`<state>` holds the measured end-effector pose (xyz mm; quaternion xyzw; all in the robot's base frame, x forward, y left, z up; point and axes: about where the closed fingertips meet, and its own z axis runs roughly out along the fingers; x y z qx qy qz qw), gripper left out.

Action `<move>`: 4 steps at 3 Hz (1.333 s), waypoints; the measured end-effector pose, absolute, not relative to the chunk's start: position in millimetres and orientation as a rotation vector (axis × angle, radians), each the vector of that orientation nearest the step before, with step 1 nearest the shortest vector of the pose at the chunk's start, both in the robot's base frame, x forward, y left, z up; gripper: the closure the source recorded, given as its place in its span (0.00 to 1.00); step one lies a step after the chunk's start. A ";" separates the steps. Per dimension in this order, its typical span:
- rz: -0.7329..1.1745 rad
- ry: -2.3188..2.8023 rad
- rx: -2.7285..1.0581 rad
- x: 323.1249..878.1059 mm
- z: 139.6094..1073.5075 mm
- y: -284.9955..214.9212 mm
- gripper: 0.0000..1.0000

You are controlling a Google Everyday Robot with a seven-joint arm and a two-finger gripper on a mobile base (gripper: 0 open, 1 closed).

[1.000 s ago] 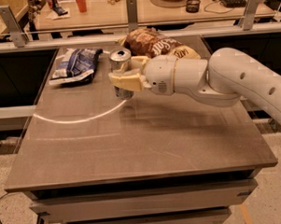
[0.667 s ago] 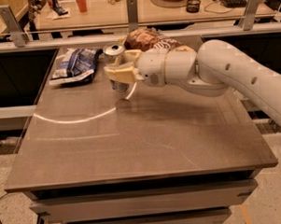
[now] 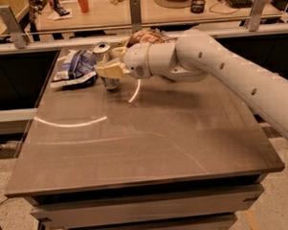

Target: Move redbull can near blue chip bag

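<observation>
redbull can, clasped in end effector

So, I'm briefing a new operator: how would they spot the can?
Look at the table's far left corner, where the gripper sits. The can stands in its grip, right of the blue bag: slim, silver, round-topped, unlike that crinkled bag.
</observation>
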<state>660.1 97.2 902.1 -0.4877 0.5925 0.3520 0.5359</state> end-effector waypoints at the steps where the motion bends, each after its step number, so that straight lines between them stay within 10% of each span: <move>1: 0.865 1.436 -1.138 677.1 896.7 106.8 1.00; 3: 0.888 1.488 -1.078 695.1 882.8 112.2 1.00; 4: 0.891 1.486 -1.080 694.3 882.7 114.4 0.84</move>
